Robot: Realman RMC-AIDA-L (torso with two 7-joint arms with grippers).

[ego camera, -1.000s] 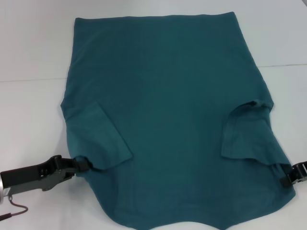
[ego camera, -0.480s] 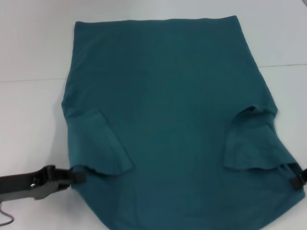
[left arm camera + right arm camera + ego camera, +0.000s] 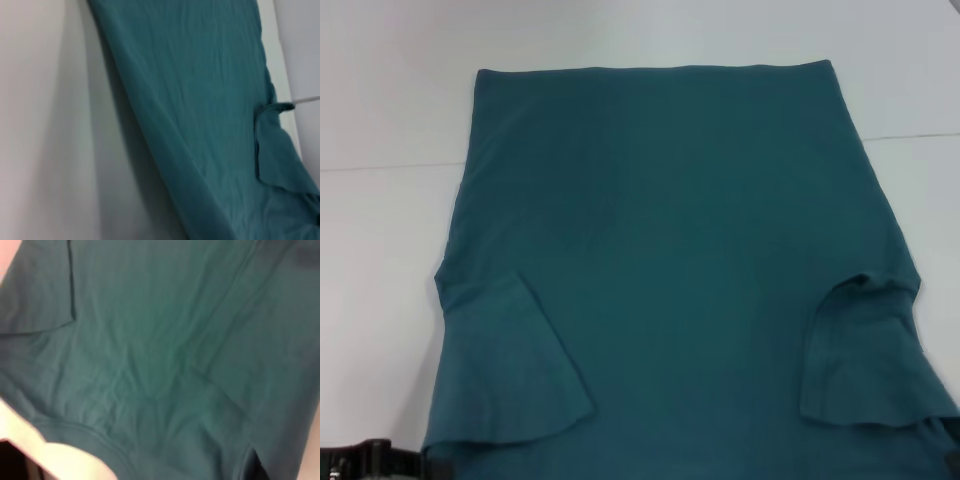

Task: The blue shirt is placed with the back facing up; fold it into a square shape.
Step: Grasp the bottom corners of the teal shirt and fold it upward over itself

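The blue shirt [image 3: 670,250] lies back up on the white table [image 3: 380,250], hem at the far side, plain cloth showing. Both short sleeves are folded inward: one at the left [image 3: 510,370], one at the right [image 3: 865,360]. My left gripper [image 3: 415,465] shows only as a dark piece at the bottom left corner, holding the shirt's near left edge. Only a dark sliver of my right gripper [image 3: 953,462] shows at the bottom right edge, against the shirt's near right corner. The left wrist view looks along the shirt [image 3: 210,100]; the right wrist view is filled with it [image 3: 165,355].
A thin seam line [image 3: 380,167] crosses the table on both sides of the shirt. Bare white surface lies to the left [image 3: 45,125] and beyond the hem. The shirt's near part runs off the bottom of the head view.
Both grippers have drawn back toward me, dragging the shirt's near end with them. The sleeves now sit lower in the head view, and the arms have nearly left it.
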